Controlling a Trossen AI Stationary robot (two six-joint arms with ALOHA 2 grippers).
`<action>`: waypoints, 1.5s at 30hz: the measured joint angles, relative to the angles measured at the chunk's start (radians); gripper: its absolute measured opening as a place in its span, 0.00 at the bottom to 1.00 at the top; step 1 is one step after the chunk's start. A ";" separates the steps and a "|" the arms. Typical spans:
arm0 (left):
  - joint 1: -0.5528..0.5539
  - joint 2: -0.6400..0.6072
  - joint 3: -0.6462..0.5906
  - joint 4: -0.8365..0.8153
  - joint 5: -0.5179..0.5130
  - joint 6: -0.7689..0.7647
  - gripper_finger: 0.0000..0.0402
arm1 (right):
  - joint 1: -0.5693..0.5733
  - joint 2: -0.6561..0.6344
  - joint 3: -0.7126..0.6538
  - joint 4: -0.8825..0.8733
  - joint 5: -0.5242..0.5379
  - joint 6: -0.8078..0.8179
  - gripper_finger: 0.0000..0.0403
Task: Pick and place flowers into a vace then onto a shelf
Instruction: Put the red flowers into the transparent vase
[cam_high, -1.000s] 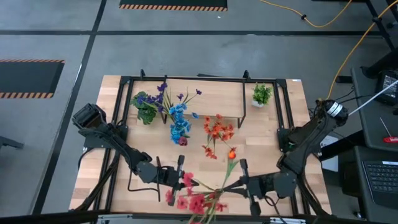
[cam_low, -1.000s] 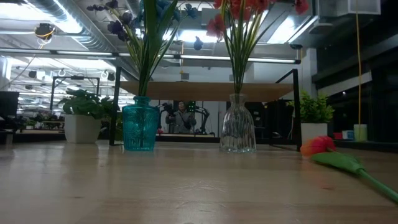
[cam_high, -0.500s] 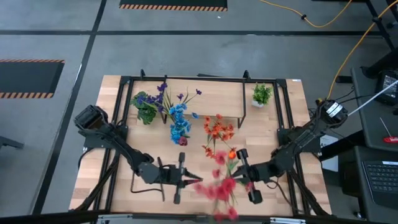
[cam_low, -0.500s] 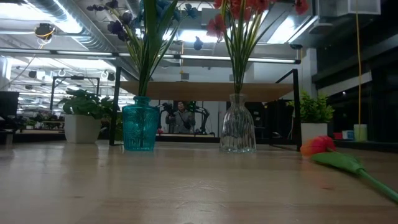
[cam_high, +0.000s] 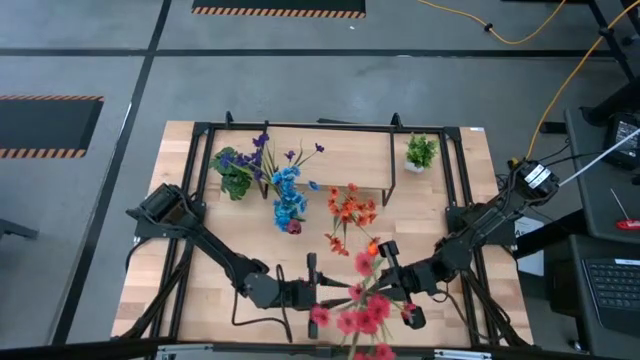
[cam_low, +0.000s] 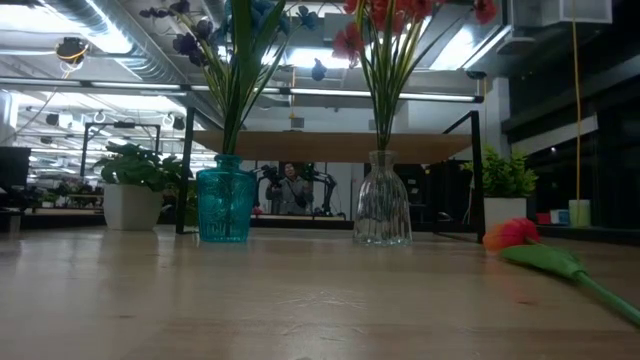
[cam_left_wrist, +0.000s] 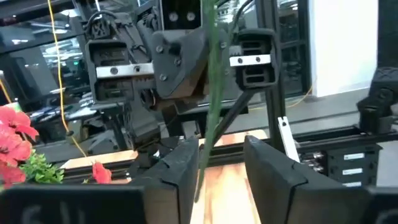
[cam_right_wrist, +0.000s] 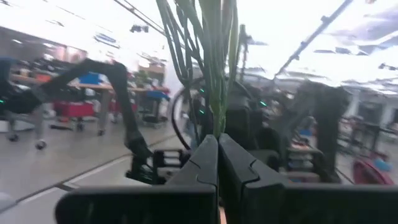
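left wrist view: no readable writing visible.

wooden tabletop (cam_high: 200, 255) with a black-legged shelf (cam_low: 330, 146) spanning its 12 o'clock edge. directly on the table: teal vase (cam_low: 222, 205) and clear glass vase (cam_low: 381, 212) near centre, potted plants at 10 o'clock (cam_high: 234, 173) and 1 o'clock (cam_high: 421, 152), an orange bud (cam_low: 512, 233) lying at 3 o'clock.
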 joint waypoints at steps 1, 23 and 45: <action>0.006 0.008 0.011 0.000 0.004 -0.001 0.32 | -0.004 0.000 0.000 0.010 -0.022 0.001 0.00; 0.088 0.028 0.050 -0.006 0.136 -0.048 0.31 | -0.091 0.004 0.000 0.091 -0.118 -0.015 0.00; 0.071 0.028 0.050 -0.037 0.040 0.023 0.03 | -0.098 0.004 0.000 0.054 -0.147 0.029 0.04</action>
